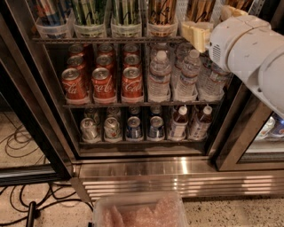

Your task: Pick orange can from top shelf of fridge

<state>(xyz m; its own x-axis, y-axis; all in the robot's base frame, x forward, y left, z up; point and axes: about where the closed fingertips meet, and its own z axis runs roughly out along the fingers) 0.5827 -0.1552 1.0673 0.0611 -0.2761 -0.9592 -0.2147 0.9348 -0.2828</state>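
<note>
The fridge (146, 170) stands open in front of me, with wire racks and a ribbed steel base. The top shelf (106, 40) runs along the top of the view, fronted by clear ribbed lane trays (91, 30). The orange can (162, 11) stands in a tray right of the middle, and only its lower part shows. More orange-gold cans (199, 9) stand further right, partly hidden by my arm. My gripper (200, 35) is at the top right, level with the shelf's front edge, just right of the orange can. The white arm (248, 53) fills the upper right corner.
Green-striped cans (88, 11) stand left of the orange can. Red cola cans (103, 84) and water bottles (159, 77) fill the middle rack, small cans and bottles (133, 127) the lowest. A dark door frame (237, 137) is at the right. A clear plastic bin (140, 213) and cables (26, 142) are on the floor.
</note>
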